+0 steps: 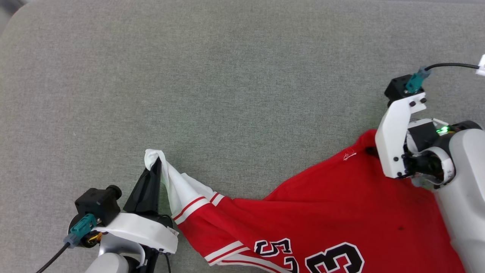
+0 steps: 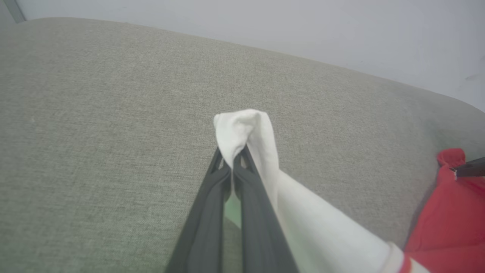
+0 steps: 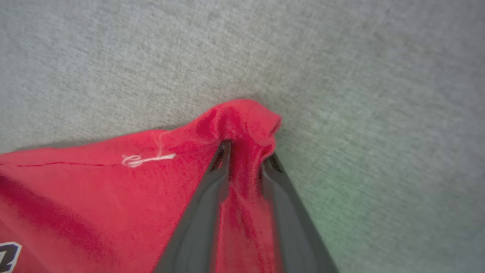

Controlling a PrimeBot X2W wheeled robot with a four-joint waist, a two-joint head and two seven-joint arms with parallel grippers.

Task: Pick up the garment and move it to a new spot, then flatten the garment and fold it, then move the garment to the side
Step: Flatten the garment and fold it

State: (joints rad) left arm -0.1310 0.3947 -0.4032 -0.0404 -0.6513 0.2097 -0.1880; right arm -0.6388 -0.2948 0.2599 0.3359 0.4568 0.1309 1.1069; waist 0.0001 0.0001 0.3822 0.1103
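The garment (image 1: 333, 212), a red jersey with black white-edged lettering facing up, is stretched across the lower right of the grey surface. My left gripper (image 1: 154, 163) is shut on the tip of its white sleeve (image 2: 246, 132), with the dark fingers (image 2: 212, 212) pinched together under the cloth. My right gripper (image 3: 244, 151) is shut on a red corner of the garment (image 3: 242, 117); in the head view that corner sits at the white wrist housing (image 1: 394, 140), which hides the fingers. Red-and-white striped trim (image 1: 193, 206) runs beside the sleeve.
The grey fabric surface (image 1: 227, 76) spreads wide to the far side and left. Its rounded far edge meets a pale wall (image 2: 303, 26) in the left wrist view. A black cable (image 1: 451, 65) runs off from my right wrist.
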